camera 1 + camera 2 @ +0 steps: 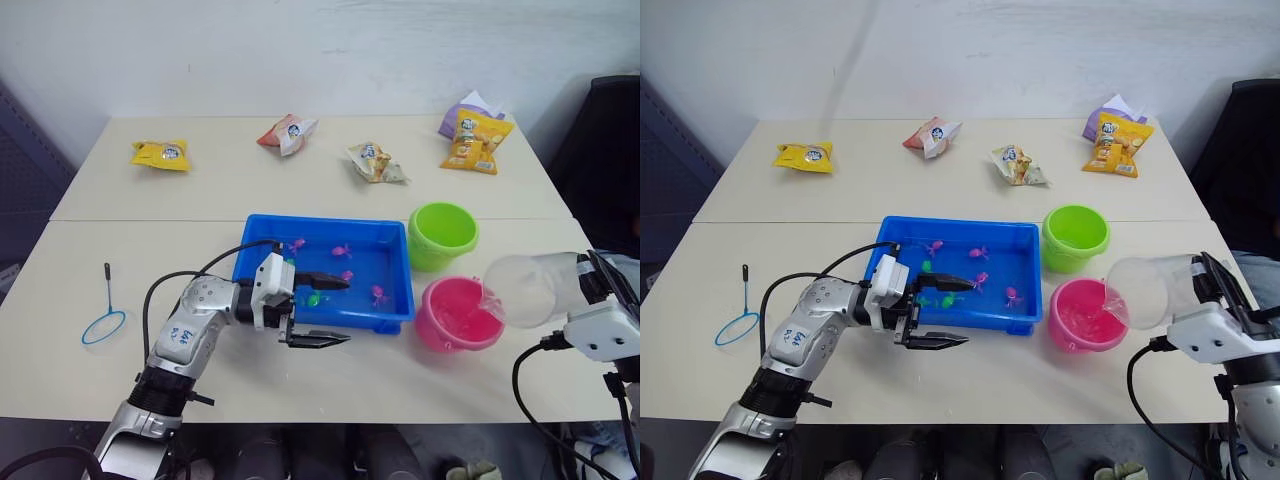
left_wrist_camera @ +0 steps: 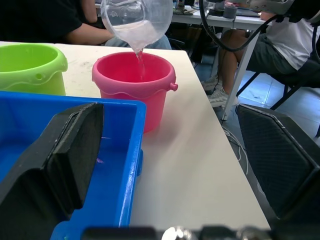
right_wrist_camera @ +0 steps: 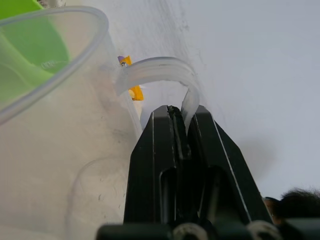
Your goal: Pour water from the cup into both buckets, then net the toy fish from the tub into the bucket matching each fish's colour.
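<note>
My right gripper (image 3: 180,120) is shut on the handle of the clear cup (image 1: 530,289), which is tipped on its side over the pink bucket (image 1: 458,314). Water streams from its lip into that bucket, as the left wrist view shows at the cup (image 2: 136,20) and pink bucket (image 2: 134,80). The green bucket (image 1: 442,234) stands just behind the pink one. The blue tub (image 1: 263,232) holds several pink and green toy fish (image 1: 342,251). My left gripper (image 1: 322,311) is open at the tub's front rim. The net (image 1: 105,315) lies flat at the table's left.
Several snack packets lie along the far side of the table: a yellow one (image 1: 160,154), a red and white one (image 1: 287,132), a pale one (image 1: 376,162) and a yellow one on a purple one (image 1: 476,137). A person (image 2: 295,35) sits beyond the table's right edge.
</note>
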Controlling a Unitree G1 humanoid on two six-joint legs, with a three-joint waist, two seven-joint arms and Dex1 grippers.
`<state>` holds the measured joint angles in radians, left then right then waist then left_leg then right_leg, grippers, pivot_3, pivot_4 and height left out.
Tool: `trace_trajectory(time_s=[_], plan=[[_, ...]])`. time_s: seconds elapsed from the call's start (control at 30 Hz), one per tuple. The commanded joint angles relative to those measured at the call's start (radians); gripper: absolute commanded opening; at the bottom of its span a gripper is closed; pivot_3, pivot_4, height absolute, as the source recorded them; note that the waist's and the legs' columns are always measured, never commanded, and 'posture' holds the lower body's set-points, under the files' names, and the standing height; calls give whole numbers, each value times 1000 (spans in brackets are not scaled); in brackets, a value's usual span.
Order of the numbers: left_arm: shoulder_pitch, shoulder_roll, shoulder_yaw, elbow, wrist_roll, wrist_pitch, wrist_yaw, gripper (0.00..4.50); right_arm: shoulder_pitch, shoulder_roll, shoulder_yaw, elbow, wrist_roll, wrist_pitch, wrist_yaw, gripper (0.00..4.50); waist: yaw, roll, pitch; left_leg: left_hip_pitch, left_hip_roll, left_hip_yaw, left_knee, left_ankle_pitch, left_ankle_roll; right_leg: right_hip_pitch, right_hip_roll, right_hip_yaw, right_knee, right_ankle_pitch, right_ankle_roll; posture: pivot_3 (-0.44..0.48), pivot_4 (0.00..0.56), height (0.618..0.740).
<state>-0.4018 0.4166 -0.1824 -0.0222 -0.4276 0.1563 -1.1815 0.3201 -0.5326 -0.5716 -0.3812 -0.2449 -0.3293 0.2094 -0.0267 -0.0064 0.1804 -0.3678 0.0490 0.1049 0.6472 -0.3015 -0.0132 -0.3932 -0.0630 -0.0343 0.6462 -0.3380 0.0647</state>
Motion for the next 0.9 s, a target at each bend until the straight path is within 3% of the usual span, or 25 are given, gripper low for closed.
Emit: trace_trajectory(time_s=[0.03,0.3,0.43,0.63,0.9], plan=[[-15,11,23,-5,2,-19,-1,4500,-11,22,-4,-17,147,38,32,56,0,0,0,0,0,0,0,0,0,0,0,0,0,0,0,0,150,740],[-27,47,78,6,-13,-7,16,4500,-87,86,-55,-101,485,340,26,56,-1,0,0,0,0,0,0,0,1,0,0,1,1,0,0,0,150,740],[-31,39,136,7,-43,30,70,4500,-178,42,-57,-125,599,497,29,56,-1,0,0,0,1,0,1,0,1,0,-1,1,2,0,0,0,150,740],[-43,15,184,21,-38,48,155,4500,-317,-65,-11,-32,547,563,40,56,0,0,0,-1,0,1,1,0,2,-1,-1,1,2,0,0,0,150,740],[-43,1,199,1,-43,59,202,4500,-523,-222,186,195,299,496,46,56,-1,0,0,-1,0,2,2,0,3,-2,-1,2,2,1,1,0,150,740]])
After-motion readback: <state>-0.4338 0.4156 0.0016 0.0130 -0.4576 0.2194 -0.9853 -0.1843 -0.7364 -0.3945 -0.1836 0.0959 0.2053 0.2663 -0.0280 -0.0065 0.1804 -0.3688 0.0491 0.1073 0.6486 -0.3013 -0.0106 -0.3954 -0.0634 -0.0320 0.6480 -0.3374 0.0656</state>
